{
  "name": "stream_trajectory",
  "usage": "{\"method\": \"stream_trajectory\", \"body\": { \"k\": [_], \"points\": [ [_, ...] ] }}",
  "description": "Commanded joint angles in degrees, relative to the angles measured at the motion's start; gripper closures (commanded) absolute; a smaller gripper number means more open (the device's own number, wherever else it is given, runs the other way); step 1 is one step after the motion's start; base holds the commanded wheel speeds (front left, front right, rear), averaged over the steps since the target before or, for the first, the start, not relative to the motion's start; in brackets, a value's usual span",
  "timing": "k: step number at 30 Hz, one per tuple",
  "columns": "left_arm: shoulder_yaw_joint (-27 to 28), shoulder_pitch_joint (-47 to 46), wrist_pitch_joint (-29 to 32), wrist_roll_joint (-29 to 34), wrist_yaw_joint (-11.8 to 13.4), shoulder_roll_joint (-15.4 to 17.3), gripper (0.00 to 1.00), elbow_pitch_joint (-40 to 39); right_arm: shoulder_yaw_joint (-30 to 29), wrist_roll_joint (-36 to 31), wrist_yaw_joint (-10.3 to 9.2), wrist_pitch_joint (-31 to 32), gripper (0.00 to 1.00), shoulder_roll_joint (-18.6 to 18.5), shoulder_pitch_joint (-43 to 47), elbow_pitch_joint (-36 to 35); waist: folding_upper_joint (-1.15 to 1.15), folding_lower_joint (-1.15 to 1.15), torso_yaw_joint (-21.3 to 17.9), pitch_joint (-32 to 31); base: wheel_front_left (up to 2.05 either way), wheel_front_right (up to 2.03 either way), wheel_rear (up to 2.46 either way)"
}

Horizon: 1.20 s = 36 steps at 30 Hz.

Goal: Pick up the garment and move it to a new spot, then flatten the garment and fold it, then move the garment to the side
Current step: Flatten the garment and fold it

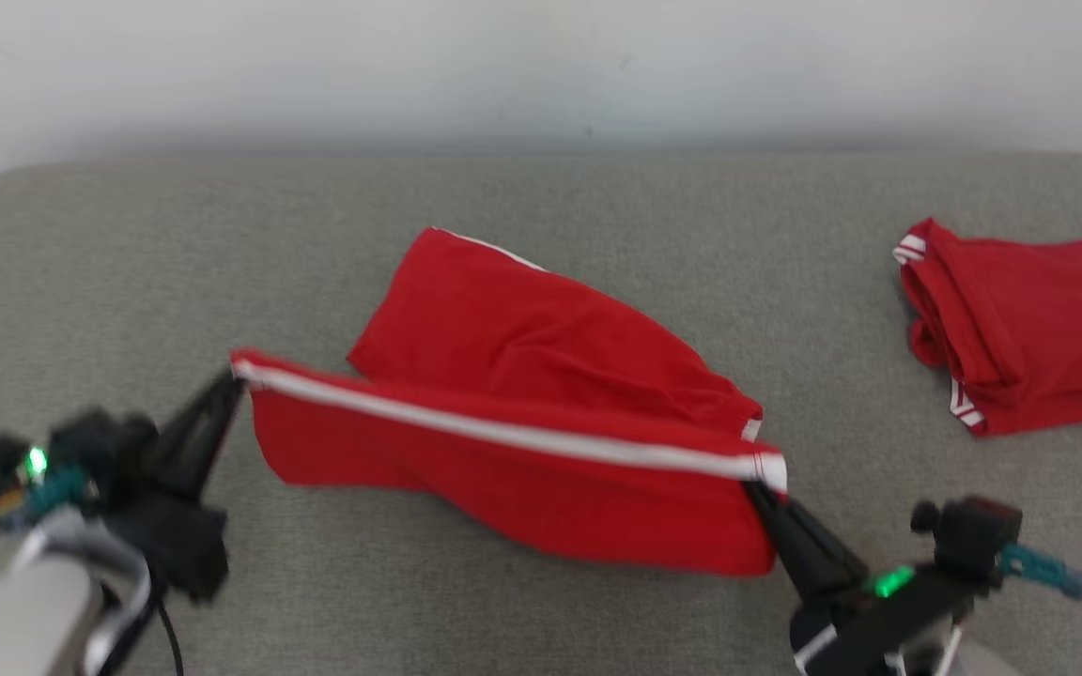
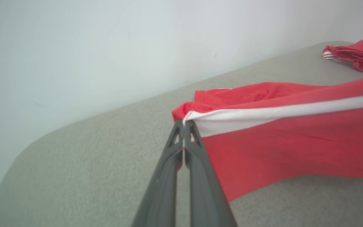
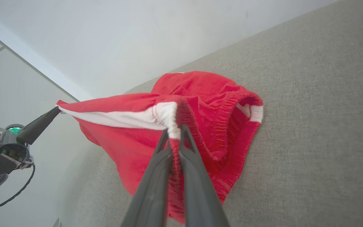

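Observation:
The garment [image 1: 522,413] is a pair of red shorts with a white side stripe, stretched between both grippers above the grey cushion. My left gripper [image 1: 233,374] is shut on the hem corner at the stripe's left end [image 2: 184,123]. My right gripper [image 1: 755,486] is shut on the elastic waistband at the stripe's right end [image 3: 174,131]. The near half hangs from the taut stripe and sags down to the cushion; the far half [image 1: 503,319] lies on the cushion behind. In the right wrist view the left gripper [image 3: 57,109] holds the far corner.
A second red garment [image 1: 1020,329] with white stripes lies bunched at the right edge of the grey cushion [image 1: 128,244], also seen as a red heap [image 2: 354,55] in the left wrist view. A pale wall [image 1: 541,66] stands behind the cushion.

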Motion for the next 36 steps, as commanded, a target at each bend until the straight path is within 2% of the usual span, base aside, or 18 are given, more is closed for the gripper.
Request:
{"method": "stream_trajectory", "body": {
  "k": [1, 3, 6, 9, 12, 21, 26, 36],
  "points": [
    [-0.2, -3.6, 0.8, -0.2, -0.6, 0.3, 1.0, 1.2, -0.8, -0.8, -0.16, 0.2, 1.0, 1.1, -2.1, 1.2, 0.0, -0.01, -2.6, 3.8, 0.0, 0.0, 0.0],
    [-1.8, -8.6, 3.0, 0.5, -1.6, 1.2, 1.0, 3.7, -1.4, -2.0, -0.16, 0.6, 1.0, 2.9, -5.3, 3.0, 0.0, -0.01, -3.7, 5.5, 0.0, 0.0, 0.0],
    [-3.2, -13.1, 4.9, -0.4, -1.9, 0.8, 1.0, 6.4, -2.1, -2.7, -0.16, 0.6, 1.0, 4.9, -8.3, 5.2, 0.0, -0.01, -4.8, 7.0, 0.0, 0.0, 0.0],
    [-7.8, -19.2, 7.1, -0.9, -2.0, 0.3, 1.0, 10.4, -2.5, -3.8, -0.16, 0.1, 1.0, 7.4, -12.1, 8.5, 0.0, -0.01, -5.7, 8.9, 0.0, 0.0, 0.0],
    [-12.6, -24.8, 8.0, -3.0, -2.0, 1.3, 1.0, 13.8, -2.0, -4.6, -0.16, -0.5, 1.0, 9.5, -15.4, 11.0, 0.0, -0.01, -6.8, 10.5, 0.0, 0.0, 0.0],
    [-25.9, -38.7, 7.2, -9.2, -2.1, 2.5, 1.0, 21.7, -0.9, -5.2, -0.16, -2.2, 1.0, 12.5, -21.5, 15.8, 0.0, -0.01, -9.7, 14.5, 0.0, 0.0, 0.0],
    [-32.2, -43.1, 6.6, -12.8, -2.1, 2.5, 1.0, 25.5, 0.4, -5.1, -0.16, -2.0, 1.0, 13.8, -22.7, 17.1, 0.0, -0.01, -11.1, 15.9, 0.0, 0.0, 0.0],
    [-39.5, -48.0, 3.0, -18.1, -2.1, 2.3, 1.0, 30.3, 2.4, -5.7, -0.16, -2.0, 1.0, 15.8, -25.0, 17.6, 0.0, -0.01, -12.8, 16.8, 0.0, 0.0, 0.0]
  ]
}}
